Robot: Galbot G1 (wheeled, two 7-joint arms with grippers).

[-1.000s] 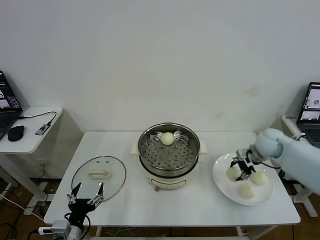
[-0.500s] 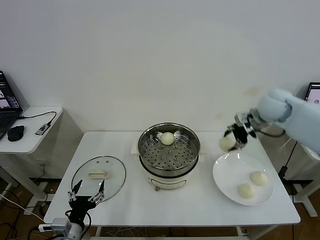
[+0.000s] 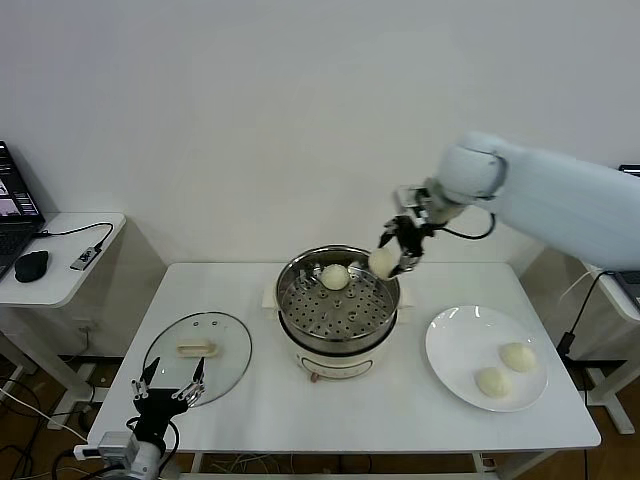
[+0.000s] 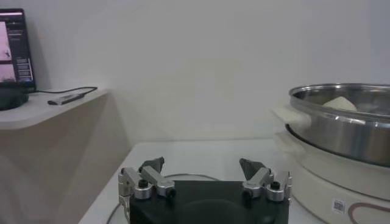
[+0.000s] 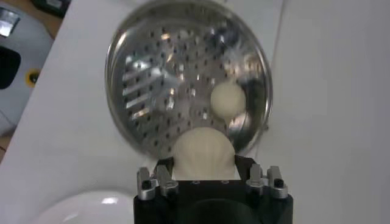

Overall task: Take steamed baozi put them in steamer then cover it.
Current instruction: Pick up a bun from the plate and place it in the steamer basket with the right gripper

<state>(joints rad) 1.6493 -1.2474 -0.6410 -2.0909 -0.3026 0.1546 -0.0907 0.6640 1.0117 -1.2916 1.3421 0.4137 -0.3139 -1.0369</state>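
Gripping one steamed baozi (image 3: 383, 262) between its fingers, the right hand (image 3: 398, 250) hangs in the air over the right rim of the steamer (image 3: 338, 300), partly closed around the bun. In the right wrist view the held bun (image 5: 203, 153) sits squeezed between the two fingers, with the perforated steel floor directly below it. Just past the hand, a second baozi (image 3: 334, 276) lies inside the steamer, toward its back wall. Farther off to the hand's right, two more baozi (image 3: 518, 357) rest on the white plate (image 3: 455, 340) on the tabletop (image 3: 400, 410). Across the steamer from the hand, the cover (image 3: 197, 344) lies flat on the tabletop, and the left hand (image 3: 168, 384) waits low at the front edge just beside it, fingers spread wide and holding nothing
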